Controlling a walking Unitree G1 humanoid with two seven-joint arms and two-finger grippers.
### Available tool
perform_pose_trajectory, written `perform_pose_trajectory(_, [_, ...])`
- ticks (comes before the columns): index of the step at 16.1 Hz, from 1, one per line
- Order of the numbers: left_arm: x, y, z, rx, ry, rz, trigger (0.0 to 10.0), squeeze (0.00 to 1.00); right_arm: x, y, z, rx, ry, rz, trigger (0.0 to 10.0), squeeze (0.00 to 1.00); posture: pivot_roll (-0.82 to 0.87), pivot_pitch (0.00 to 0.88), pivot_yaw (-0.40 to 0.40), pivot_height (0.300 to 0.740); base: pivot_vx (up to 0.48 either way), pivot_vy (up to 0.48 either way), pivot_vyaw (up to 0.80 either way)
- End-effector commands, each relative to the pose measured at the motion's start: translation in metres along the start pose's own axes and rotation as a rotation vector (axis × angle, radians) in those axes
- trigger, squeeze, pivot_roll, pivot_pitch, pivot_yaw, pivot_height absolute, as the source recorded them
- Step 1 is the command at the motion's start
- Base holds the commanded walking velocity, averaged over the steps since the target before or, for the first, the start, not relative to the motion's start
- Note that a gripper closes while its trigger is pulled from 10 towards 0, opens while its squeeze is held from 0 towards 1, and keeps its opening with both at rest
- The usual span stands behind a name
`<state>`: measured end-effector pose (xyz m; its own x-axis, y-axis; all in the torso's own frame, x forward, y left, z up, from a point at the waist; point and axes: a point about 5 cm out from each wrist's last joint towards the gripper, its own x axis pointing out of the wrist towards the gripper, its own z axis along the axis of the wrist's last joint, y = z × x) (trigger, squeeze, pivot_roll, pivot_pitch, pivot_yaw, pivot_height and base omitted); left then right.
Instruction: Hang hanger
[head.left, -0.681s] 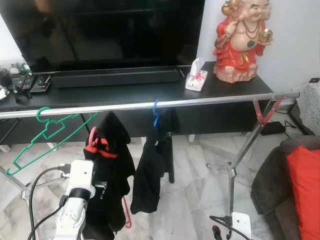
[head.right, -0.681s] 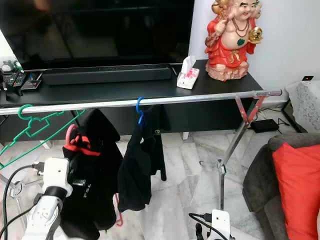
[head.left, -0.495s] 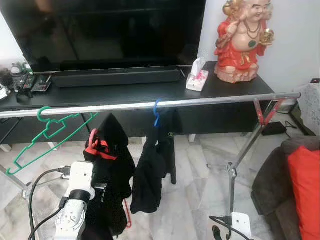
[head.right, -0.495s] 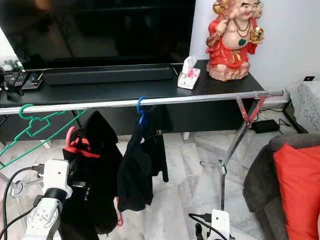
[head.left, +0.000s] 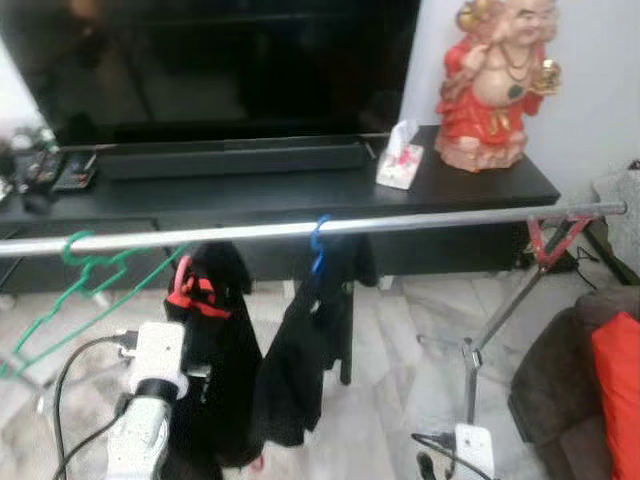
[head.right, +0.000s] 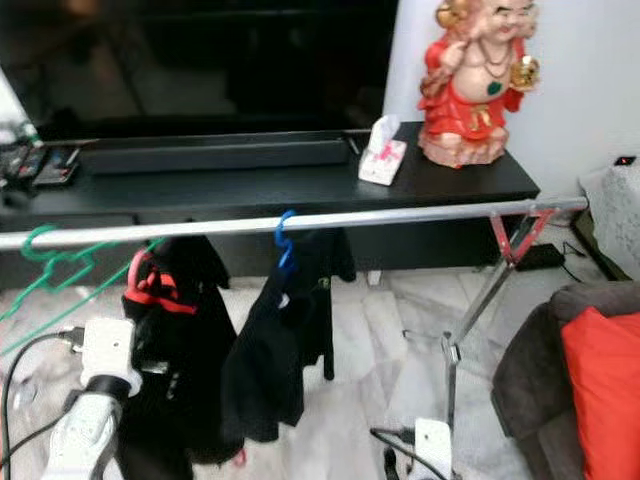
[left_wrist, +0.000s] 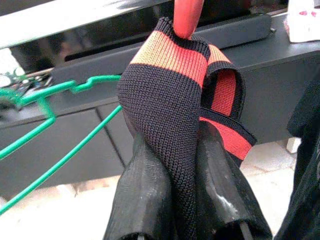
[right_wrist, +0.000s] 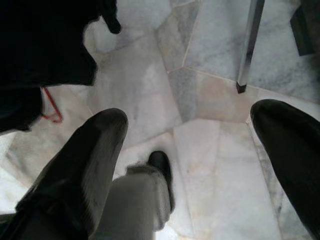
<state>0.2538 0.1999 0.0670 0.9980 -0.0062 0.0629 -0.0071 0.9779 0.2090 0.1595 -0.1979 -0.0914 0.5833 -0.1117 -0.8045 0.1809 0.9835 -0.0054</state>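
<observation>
Left gripper (left_wrist: 175, 200) clamped on the black knit garment with red-and-orange striped collar (left_wrist: 175, 95), both black fingers (left_wrist: 145, 195) pinching the fabric just below the neck. Red plastic hanger (head.left: 181, 275) inside that garment, hook poking up out of the collar at left of centre in the left eye frame, just under the long horizontal silver rail (head.left: 420, 221) but not yet over it. Rail's long axis left to right across the frame; hook directly below and slightly toward the camera, so by judgement the coming move is a short lift up and forward until the hook clears the bar, then a drop onto it. Free stretch of rail between the empty green wire hanger (head.left: 75, 290) at far left and the blue hanger (head.left: 318, 243) carrying a black garment near centre. Left arm plainly the nearer one. Right gripper (right_wrist: 190, 150) spread wide, holding nothing, pointing down at the pale marble floor (right_wrist: 210, 105)
</observation>
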Motion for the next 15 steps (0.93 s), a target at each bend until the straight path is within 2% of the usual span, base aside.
perform_pose_trajectory(1, [-0.003, 0.007, 0.003, 0.017, -0.015, 0.013, 10.0, 0.0, 0.001, 0.005, 0.002, 0.002, -0.005, 0.008, 10.0, 0.0, -0.12, 0.0, 0.011, 0.74, 0.0, 0.0, 0.0])
perform_pose_trajectory(6, [-0.008, 0.007, 0.001, 0.021, -0.01, 0.007, 10.0, 0.0, -0.002, 0.005, -0.009, -0.004, 0.022, 0.014, 10.0, 0.0, -0.11, 0.0, 0.009, 0.74, 0.0, 0.0, 0.0])
perform_pose_trajectory(9, [-0.007, 0.003, -0.001, 0.013, 0.011, -0.042, 10.0, 0.0, -0.003, -0.007, -0.01, -0.002, 0.028, 0.001, 10.0, 0.0, -0.11, 0.0, 0.012, 0.74, 0.0, 0.0, 0.0])
perform_pose_trajectory(11, [0.0, -0.001, -0.002, -0.034, 0.029, -0.086, 10.0, 0.0, -0.002, -0.009, -0.007, -0.002, 0.023, -0.001, 10.0, 0.0, -0.11, 0.0, 0.014, 0.74, 0.0, 0.0, 0.0])
perform_pose_trajectory(14, [0.017, -0.01, -0.005, -0.089, 0.093, -0.17, 10.0, 0.0, -0.002, -0.01, -0.004, -0.002, 0.017, 0.001, 10.0, 0.0, -0.1, 0.0, 0.024, 0.74, 0.0, 0.0, 0.0])
perform_pose_trajectory(15, [0.025, -0.012, -0.005, -0.073, 0.088, -0.189, 10.0, 0.0, -0.001, -0.008, -0.004, -0.003, 0.016, 0.005, 10.0, 0.0, -0.11, 0.0, 0.028, 0.74, 0.0, 0.0, 0.0])
